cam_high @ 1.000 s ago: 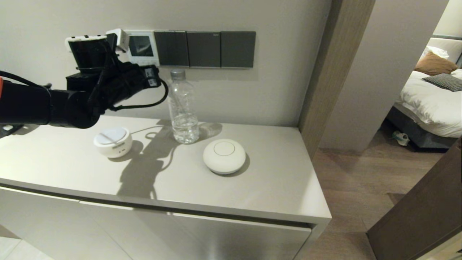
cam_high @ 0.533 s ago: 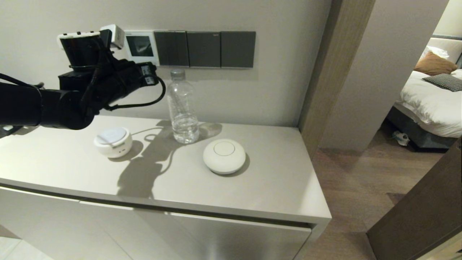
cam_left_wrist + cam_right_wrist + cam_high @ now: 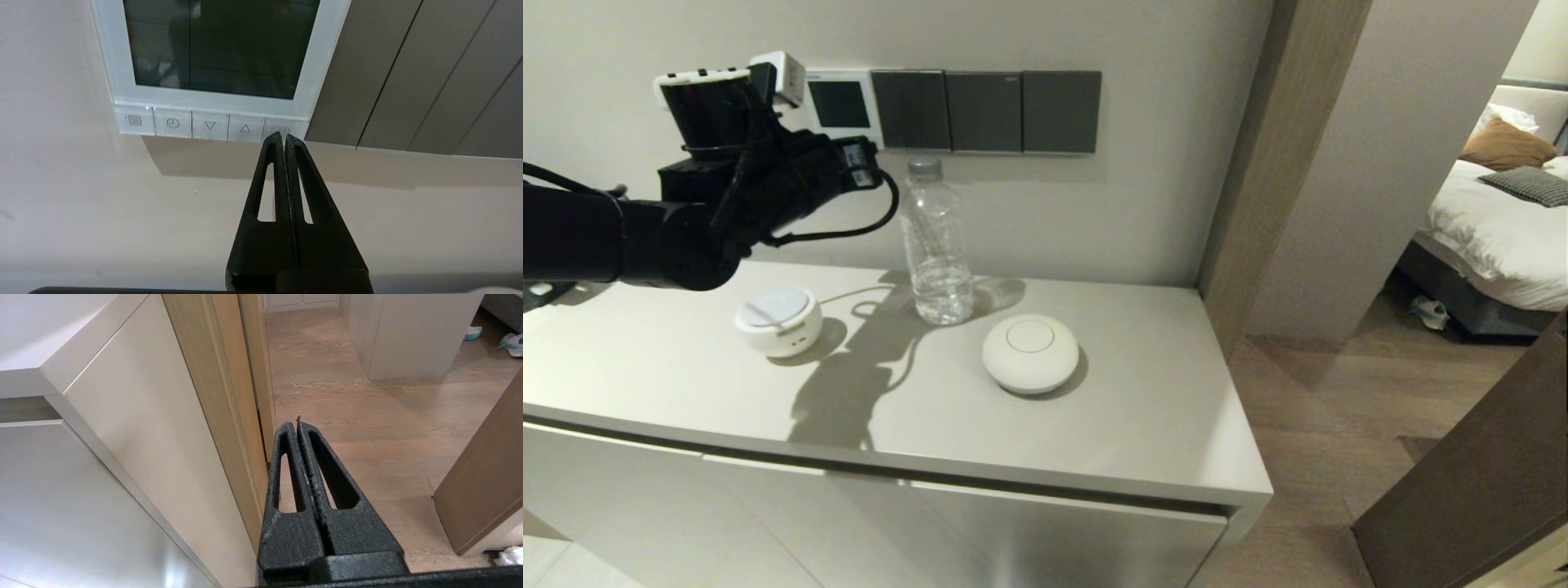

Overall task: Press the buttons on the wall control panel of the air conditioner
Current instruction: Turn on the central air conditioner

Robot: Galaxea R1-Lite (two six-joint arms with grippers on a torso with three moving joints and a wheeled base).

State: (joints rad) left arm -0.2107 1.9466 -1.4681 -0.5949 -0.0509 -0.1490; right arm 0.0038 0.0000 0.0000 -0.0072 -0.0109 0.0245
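The air conditioner's wall control panel (image 3: 841, 104) is a white square unit with a dark screen (image 3: 220, 45), left of the switch plates. Its buttons (image 3: 210, 125) form a pale row along the bottom edge. My left gripper (image 3: 283, 136) is shut. Its tips point at the power key (image 3: 286, 127) at the switch-plate end of the row, at or touching it. In the head view the left gripper (image 3: 870, 153) is just below the panel and covers part of the row. My right gripper (image 3: 297, 422) is shut and empty, low beside the cabinet's side, over the floor.
Three dark grey switch plates (image 3: 986, 111) adjoin the panel. On the cabinet top (image 3: 1160, 408) stand a clear water bottle (image 3: 938, 241), a white round device (image 3: 1030, 354) and a smaller white round device (image 3: 778, 320). A wooden door frame (image 3: 1250, 163) stands to the right.
My left arm has risen and shifted a little to the left since a second ago, and has hardly moved in the last half second. The screen stays dark.
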